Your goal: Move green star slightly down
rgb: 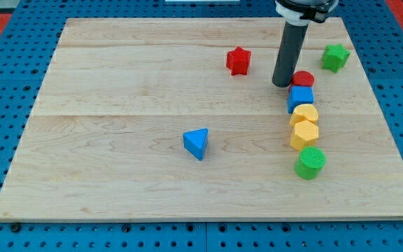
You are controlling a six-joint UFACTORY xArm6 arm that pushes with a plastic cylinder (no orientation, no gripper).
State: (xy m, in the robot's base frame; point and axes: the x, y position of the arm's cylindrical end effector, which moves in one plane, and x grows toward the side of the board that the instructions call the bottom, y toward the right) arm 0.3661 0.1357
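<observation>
Well left of green star, my tip touches red cylinder.

Pale wooden board on blue pegboard. Near top right, green star block; red star block further left. Right-side column: red cylinder, blue cube, two yellow blocks, green cylinder. Blue triangular block alone, centre.

Single view: high front angle, looking down, whole board framed.

Dark rod descending upright from the view's top, my tip on the board
</observation>
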